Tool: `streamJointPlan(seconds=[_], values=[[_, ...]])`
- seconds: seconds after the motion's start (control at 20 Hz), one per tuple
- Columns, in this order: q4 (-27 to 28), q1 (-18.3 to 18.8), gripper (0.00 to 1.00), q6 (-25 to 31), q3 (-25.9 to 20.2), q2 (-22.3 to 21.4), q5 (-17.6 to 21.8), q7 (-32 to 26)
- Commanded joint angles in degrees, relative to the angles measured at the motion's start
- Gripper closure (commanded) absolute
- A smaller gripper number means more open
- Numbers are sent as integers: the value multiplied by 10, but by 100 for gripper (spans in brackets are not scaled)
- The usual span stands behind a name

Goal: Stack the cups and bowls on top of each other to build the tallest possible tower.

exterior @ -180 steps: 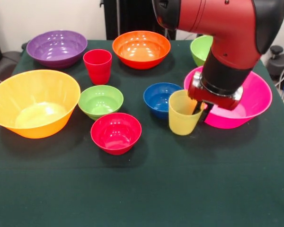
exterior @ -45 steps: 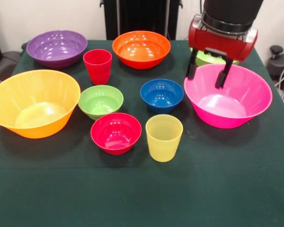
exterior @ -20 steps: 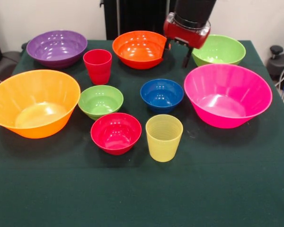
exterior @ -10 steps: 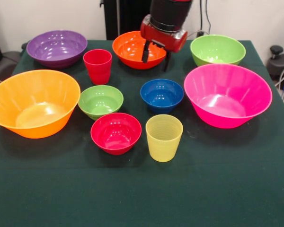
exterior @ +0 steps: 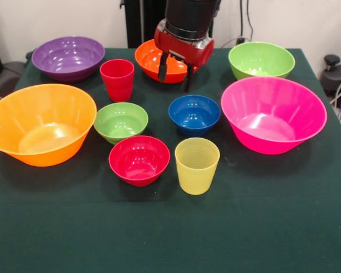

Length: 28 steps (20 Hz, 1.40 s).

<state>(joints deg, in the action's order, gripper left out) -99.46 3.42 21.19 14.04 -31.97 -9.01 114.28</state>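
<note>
This looks like a robotics lab. A tabletop [exterior: 170, 239] draped in dark green cloth stands against a plain white wall [exterior: 57, 20], and cables [exterior: 247, 20] hang down that wall beside the red and black robot arm [exterior: 184, 23].

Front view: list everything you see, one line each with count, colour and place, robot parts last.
Table: one, dark green cloth, under everything.
Large bowls: two; orange-yellow at left, pink at right.
Medium bowls: three along the back; purple at left, orange in the middle behind the gripper, green at right.
Small bowls: three in the middle; green, blue, red nearest the front.
Cups: two, upright; red behind the small green bowl, yellow right of the small red bowl.
Nothing is stacked.
Gripper: one, red and black, open, empty, in front of the orange bowl.
</note>
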Motion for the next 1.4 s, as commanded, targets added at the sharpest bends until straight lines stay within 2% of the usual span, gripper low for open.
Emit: streamJointPlan(seconds=[0.05, 0.2, 0.35, 0.7, 1.15, 1.4], values=[[43, 18, 0, -2, -84, 35, 28, 7], [16, 30, 0, -56, -105, 46, 35, 14], [-7, 42, 0, -87, -119, 49, 45, 17], [-49, 76, 0, -180, -145, 75, 88, 31], [-80, 88, 0, -221, -146, 92, 127, 47], [-125, 82, 0, -259, -154, 86, 138, 76]])
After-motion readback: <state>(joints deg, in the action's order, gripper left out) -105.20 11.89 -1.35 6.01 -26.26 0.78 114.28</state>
